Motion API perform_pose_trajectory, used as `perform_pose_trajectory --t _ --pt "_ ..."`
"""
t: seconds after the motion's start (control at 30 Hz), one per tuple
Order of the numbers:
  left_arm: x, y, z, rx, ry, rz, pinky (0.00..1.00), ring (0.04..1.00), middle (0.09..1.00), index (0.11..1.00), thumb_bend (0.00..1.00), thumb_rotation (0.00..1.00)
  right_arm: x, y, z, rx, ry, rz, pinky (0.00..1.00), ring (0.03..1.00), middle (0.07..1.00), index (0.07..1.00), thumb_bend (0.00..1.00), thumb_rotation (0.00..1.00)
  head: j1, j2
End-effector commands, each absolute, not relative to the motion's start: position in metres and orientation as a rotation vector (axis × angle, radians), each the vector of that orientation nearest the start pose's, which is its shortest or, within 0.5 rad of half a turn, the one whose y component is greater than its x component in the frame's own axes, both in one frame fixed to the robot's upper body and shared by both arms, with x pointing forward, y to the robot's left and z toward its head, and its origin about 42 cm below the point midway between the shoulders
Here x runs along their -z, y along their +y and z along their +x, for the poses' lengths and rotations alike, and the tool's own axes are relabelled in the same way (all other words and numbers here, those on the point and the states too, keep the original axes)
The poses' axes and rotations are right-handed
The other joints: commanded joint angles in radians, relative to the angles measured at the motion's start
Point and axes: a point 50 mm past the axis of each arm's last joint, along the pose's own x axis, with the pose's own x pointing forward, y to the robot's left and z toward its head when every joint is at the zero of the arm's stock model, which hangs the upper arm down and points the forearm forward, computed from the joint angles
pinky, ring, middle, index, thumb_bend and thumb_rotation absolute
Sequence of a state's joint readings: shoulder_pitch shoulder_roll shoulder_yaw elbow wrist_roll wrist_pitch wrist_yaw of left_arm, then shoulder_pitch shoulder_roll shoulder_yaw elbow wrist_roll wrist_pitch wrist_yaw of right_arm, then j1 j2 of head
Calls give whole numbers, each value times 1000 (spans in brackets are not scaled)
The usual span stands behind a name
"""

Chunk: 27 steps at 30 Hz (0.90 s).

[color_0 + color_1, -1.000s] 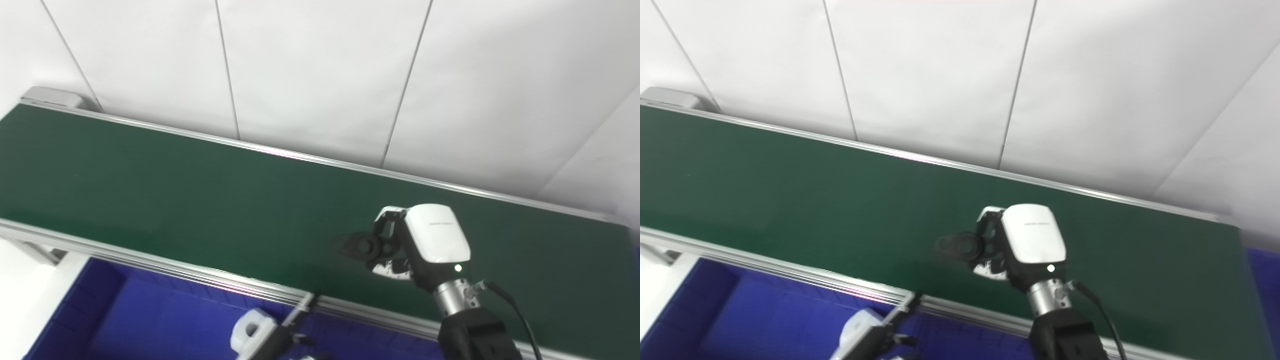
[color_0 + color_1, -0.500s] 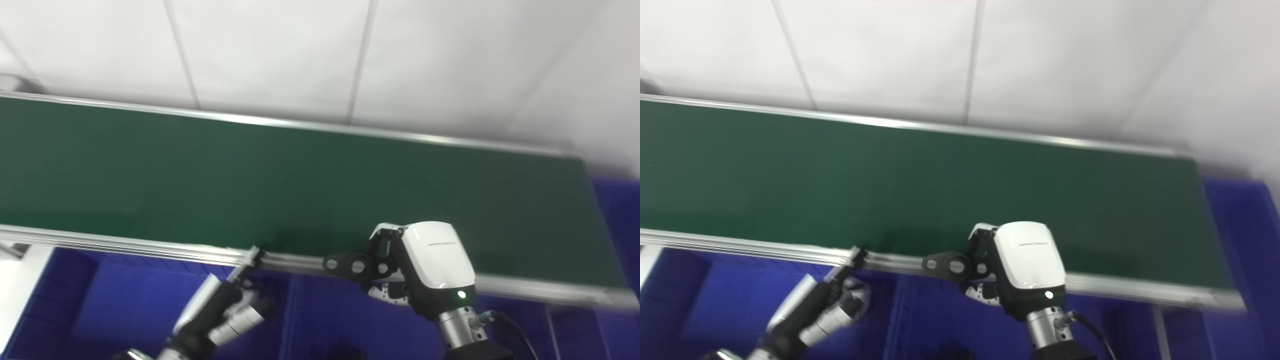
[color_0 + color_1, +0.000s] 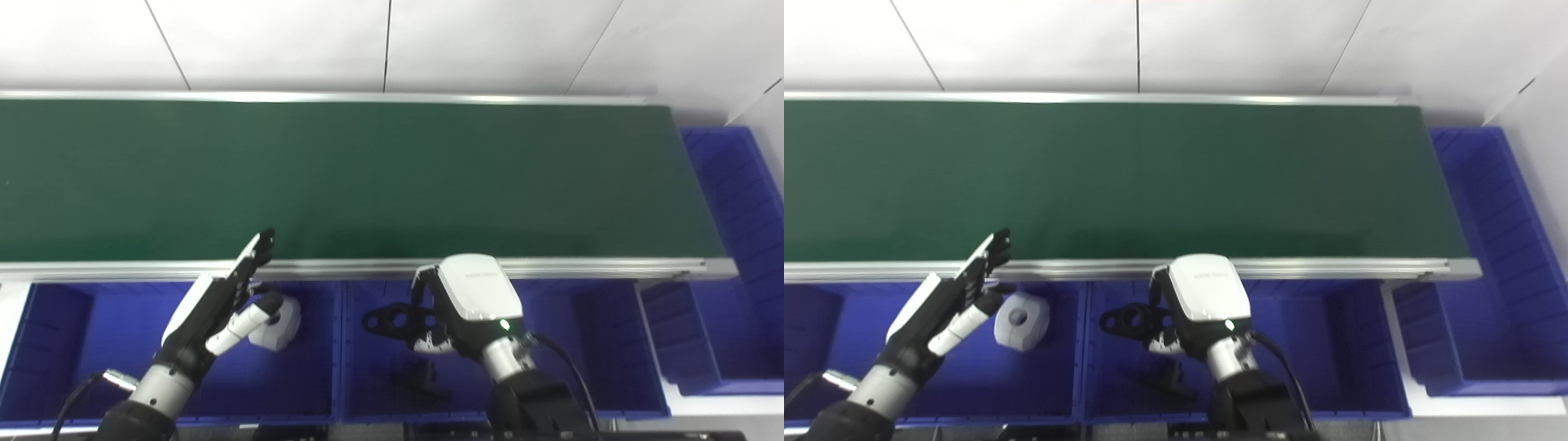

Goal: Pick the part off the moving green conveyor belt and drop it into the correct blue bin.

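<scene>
Two robot hands are in view. The right robot hand [image 3: 456,306] is closed on a flat black part [image 3: 392,320] with holes, which juts out toward 9 o'clock above the middle blue bin [image 3: 551,318]; the part is off the green conveyor belt [image 3: 367,177] and not yet dropped. Another dark piece [image 3: 419,378] already lies on that bin's floor, at 6 o'clock from the held part. The left robot hand [image 3: 223,303] waits with fingers spread, holding nothing, over the left blue bin [image 3: 61,331], just beside a white part [image 3: 275,318] in it.

Risk: the part hangs close to the divider between bins, so a release with sideways swing could send it against the wall or into the wrong bin.

Fingers gripping the part are hidden behind the white hand shell, so the hold's security cannot be judged. The bins' near edges are in view.
</scene>
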State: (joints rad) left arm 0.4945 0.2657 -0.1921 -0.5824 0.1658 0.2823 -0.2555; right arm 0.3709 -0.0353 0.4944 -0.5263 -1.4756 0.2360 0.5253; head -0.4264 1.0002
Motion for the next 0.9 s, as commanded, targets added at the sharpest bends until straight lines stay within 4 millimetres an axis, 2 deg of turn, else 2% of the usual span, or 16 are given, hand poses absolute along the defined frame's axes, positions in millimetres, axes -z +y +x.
perform_pose_trajectory --t 0.0,0.17,0.2,0.27,0.33,0.4,0.47,0.5,0.57,0.67,0.8,0.87 --pt "-143 231 117 383 215 327 799 968 1000 1000 753 918 -142 -123 148 -485 134 -1354 82 144 235 487 514 118 10 3" --pt "-143 227 117 376 218 314 790 974 1000 1000 757 902 -134 -126 150 -534 189 -1427 128 202 317 492 520 158 15 3" --pt "-143 227 117 376 216 312 788 974 1000 1000 756 902 -133 -127 150 -533 185 -1439 131 204 320 523 590 218 20 3" --pt "-143 225 117 375 215 309 784 974 1000 1000 754 901 -132 -128 150 -529 175 -1458 127 197 316 620 817 412 22 1" --pt "-144 225 117 375 212 308 780 972 1000 1000 749 900 -131 -128 150 -522 162 -1477 142 221 362 649 930 543 24 -1" --pt "-143 224 117 375 214 305 779 973 1000 1000 752 901 -131 -128 150 -514 148 -1487 153 240 397 652 964 581 27 -4" --pt "-142 224 117 378 214 303 786 973 1000 1000 751 901 -131 -128 149 -510 133 -1494 178 283 493 653 994 642 28 -5" --pt "-142 224 117 379 213 302 787 972 1000 1000 750 902 -131 -128 149 -509 129 -1496 183 290 512 653 998 653 28 -5" --pt "-142 223 117 378 215 299 787 972 1000 1000 749 902 -132 -129 149 -507 122 -1488 186 297 528 654 1000 661 35 -10" --pt "-141 222 118 376 216 295 800 968 1000 1000 766 897 -133 -129 148 -508 108 -1472 192 304 542 667 1000 731 40 -14" --pt "-140 221 117 377 218 303 802 972 1000 1000 782 905 -136 -130 146 -501 104 -1435 191 304 552 671 1000 757 58 -28" --pt "-139 220 116 378 220 306 801 976 1000 1000 790 913 -140 -131 143 -495 118 -1394 195 301 530 678 1000 770 68 -31"
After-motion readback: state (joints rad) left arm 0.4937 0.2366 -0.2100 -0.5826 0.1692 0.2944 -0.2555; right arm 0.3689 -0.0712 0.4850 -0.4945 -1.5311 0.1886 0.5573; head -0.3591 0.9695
